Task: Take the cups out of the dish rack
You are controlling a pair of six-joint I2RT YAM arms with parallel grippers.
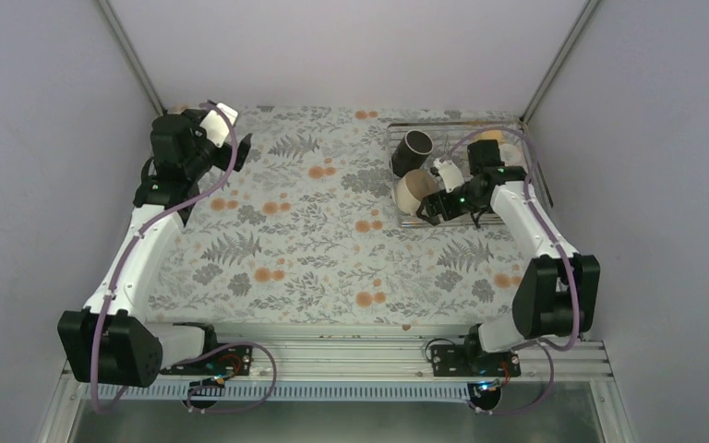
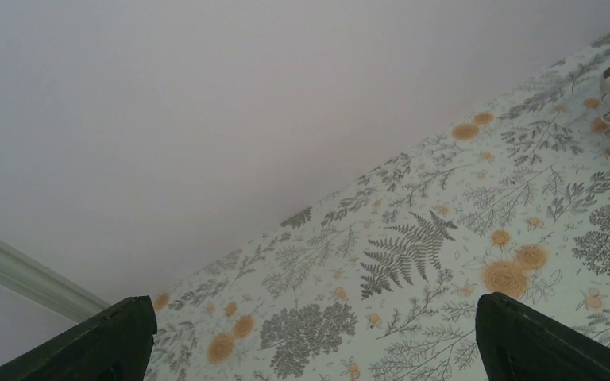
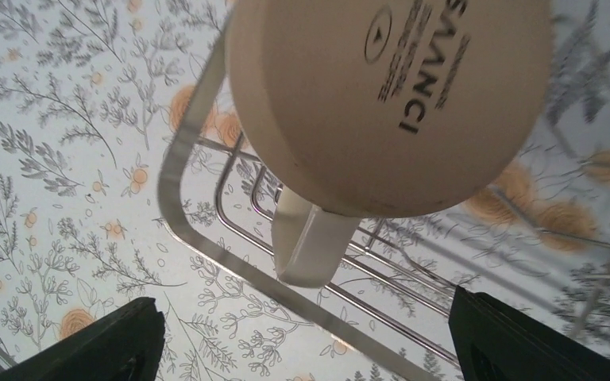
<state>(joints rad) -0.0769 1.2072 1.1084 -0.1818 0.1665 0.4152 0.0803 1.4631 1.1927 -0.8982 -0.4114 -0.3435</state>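
Closest to the right wrist camera is the beige mug [image 3: 381,103], lying on its side in the rack [image 3: 193,119], base outward and handle over the rack's corner rim. The right jaws stand wide apart, gripping nothing, just short of that rim. "SMANCI" is printed on the base beside a small round mark; the finer lines are too small to read. A black mug [image 1: 413,148], a white mug [image 1: 448,173] and an orange-yellow mug [image 1: 489,138] crowd the same rack, the last partly hidden by the right arm [image 1: 537,226]. The rack sits in the far right corner of the desk [image 1: 314,240], near the grey walls [image 1: 351,46]. The left jaws, also spread and empty, hover at the far left corner, a broad floral stretch of desk between the arms.
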